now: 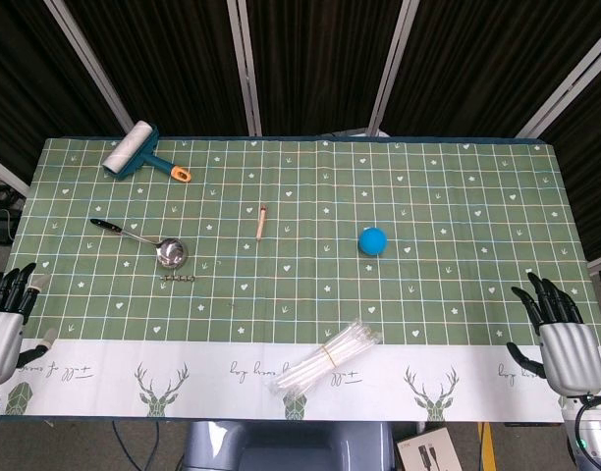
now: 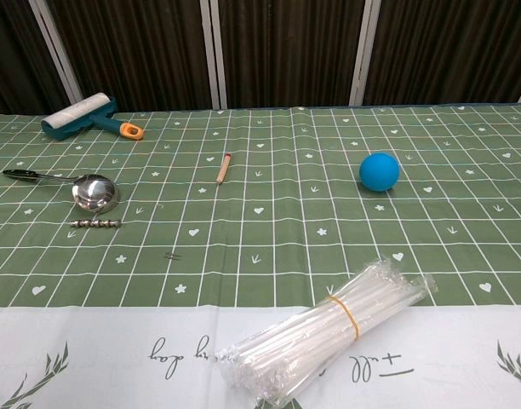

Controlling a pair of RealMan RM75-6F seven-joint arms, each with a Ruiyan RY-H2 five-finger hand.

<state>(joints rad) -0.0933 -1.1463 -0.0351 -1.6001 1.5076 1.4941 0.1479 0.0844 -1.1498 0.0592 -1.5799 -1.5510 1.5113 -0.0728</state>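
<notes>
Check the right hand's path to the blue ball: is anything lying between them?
Nothing visible does. The right hand is held open above the table's near right edge, and only bare green cloth lies between it and the blue ball. The bundle of straws sits well to the left of that line.

Dark slatted wall panels (image 2: 286, 51) with pale metal uprights (image 2: 211, 51) behind table; green patterned tablecloth (image 1: 458, 206).

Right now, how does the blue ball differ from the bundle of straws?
The blue ball is round, solid blue and sits far back on the green checks; the bundle of straws is long, clear, bound by a yellow band and lies slanted on the white near border. Both rest on the table, untouched by either hand.
</notes>
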